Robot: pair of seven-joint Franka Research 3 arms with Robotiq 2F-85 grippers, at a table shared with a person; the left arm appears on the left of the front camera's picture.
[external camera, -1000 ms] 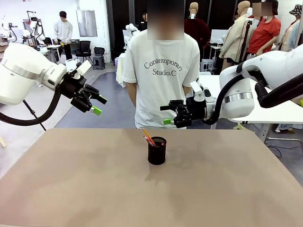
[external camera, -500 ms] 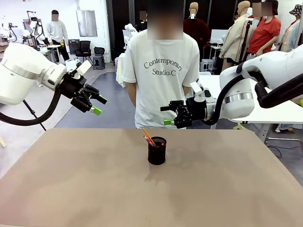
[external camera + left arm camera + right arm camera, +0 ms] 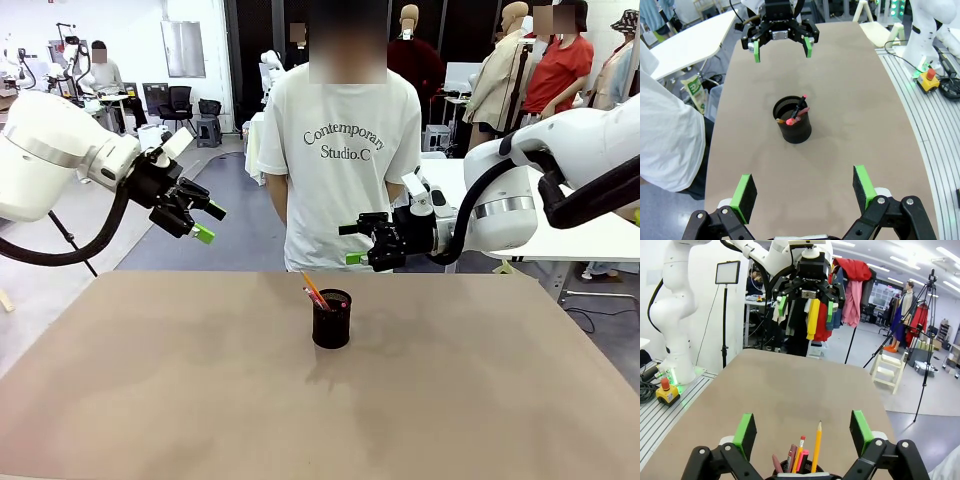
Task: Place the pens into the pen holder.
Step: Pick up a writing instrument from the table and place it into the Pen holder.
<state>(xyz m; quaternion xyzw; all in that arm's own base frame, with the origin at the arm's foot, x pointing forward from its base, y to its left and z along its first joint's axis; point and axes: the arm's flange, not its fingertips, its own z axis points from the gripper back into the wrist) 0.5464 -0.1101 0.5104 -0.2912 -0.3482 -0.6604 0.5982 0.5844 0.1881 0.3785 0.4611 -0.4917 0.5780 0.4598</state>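
Pens in holder, both pincers empty and raised

Pen holder (image 3: 331, 319) stands mid table (image 3: 150, 400), pens (image 3: 314, 292) upright inside it, tips poking above the rim. Left pincer (image 3: 202, 224) and right pincer (image 3: 352, 243) both hang above the table with jaws apart, holding nothing. Pens look light, stiff, thin and likely to roll; best pinched mid-shaft. Mesh cup looks light and tippable; grip it at the rim.
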